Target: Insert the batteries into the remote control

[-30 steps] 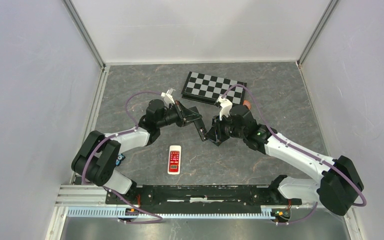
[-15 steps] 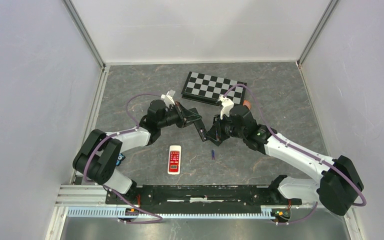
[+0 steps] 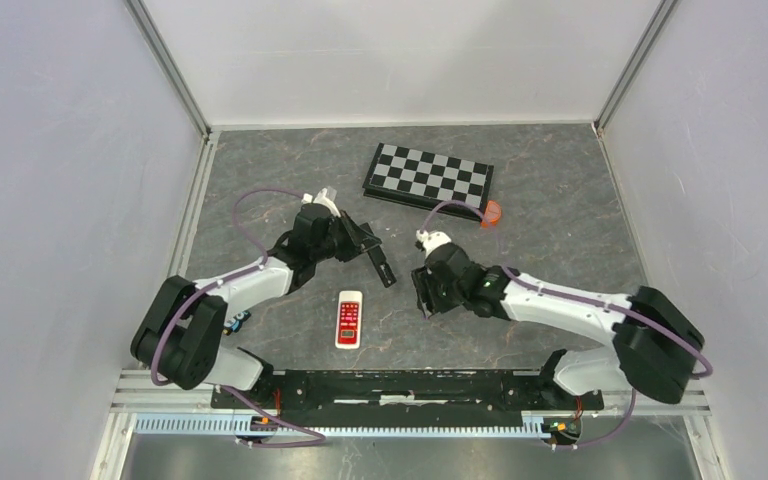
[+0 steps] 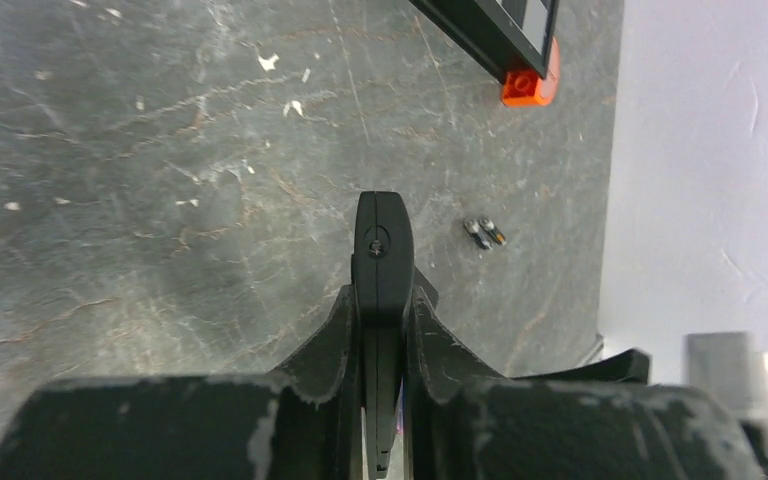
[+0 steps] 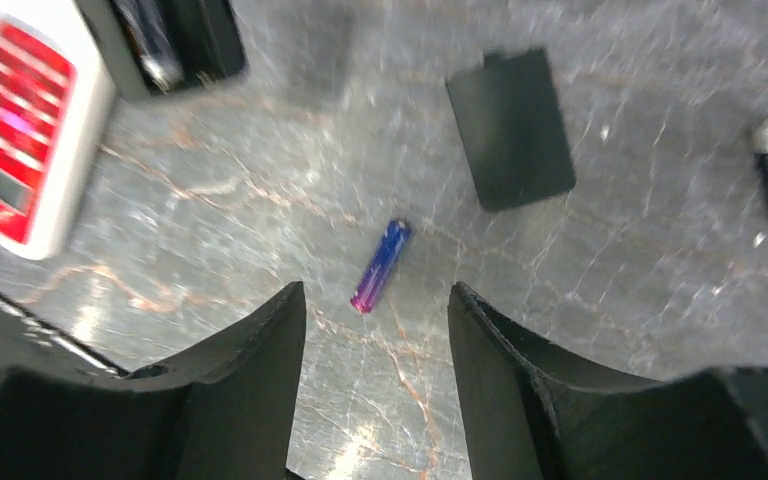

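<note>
Tabletop (image 3: 260, 170), veined grey (white walls (image 3: 390, 60))

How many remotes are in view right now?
2. The white and red remote lies flat on the table at front centre. The black remote is clamped in the left end effector, up and right of the white one. Hidden ones seem unlikely.

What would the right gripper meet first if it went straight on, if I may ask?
Probably the purple battery, lying on the table just ahead, framed by the right gripper and its open jaws; depth is unclear.
</note>
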Action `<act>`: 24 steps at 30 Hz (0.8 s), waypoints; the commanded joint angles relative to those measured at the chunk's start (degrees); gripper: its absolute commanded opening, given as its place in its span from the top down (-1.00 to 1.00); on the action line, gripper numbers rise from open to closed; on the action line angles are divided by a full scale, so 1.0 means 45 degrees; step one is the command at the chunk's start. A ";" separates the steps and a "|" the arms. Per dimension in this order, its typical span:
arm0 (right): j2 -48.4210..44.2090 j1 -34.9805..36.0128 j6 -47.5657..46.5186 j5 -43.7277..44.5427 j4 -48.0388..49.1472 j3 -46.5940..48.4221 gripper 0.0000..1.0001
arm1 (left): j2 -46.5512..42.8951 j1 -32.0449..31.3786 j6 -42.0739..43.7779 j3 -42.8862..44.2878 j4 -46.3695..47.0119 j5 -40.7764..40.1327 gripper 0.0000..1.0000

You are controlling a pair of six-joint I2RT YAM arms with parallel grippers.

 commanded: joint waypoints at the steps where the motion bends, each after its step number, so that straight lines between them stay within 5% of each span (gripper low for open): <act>1: 0.1325 0.1018 0.0812 0.2620 -0.0927 0.0849 -0.16 | -0.0801 0.0027 0.1038 0.0262 -0.0868 -0.1514 0.96; 8: 0.2562 0.1581 0.1376 0.3403 -0.1006 0.1367 0.04 | -0.0984 0.0027 0.1073 0.0243 -0.1025 -0.1451 0.96; 15: 0.3056 0.1576 0.1453 0.2914 -0.0899 0.1353 0.47 | -0.1120 0.0011 0.1061 0.0164 -0.0966 -0.1241 0.96; 24: 0.2408 0.1404 0.3891 0.4627 -0.1222 0.0440 0.60 | -0.1521 0.0023 0.0875 0.0048 -0.0956 -0.1121 0.96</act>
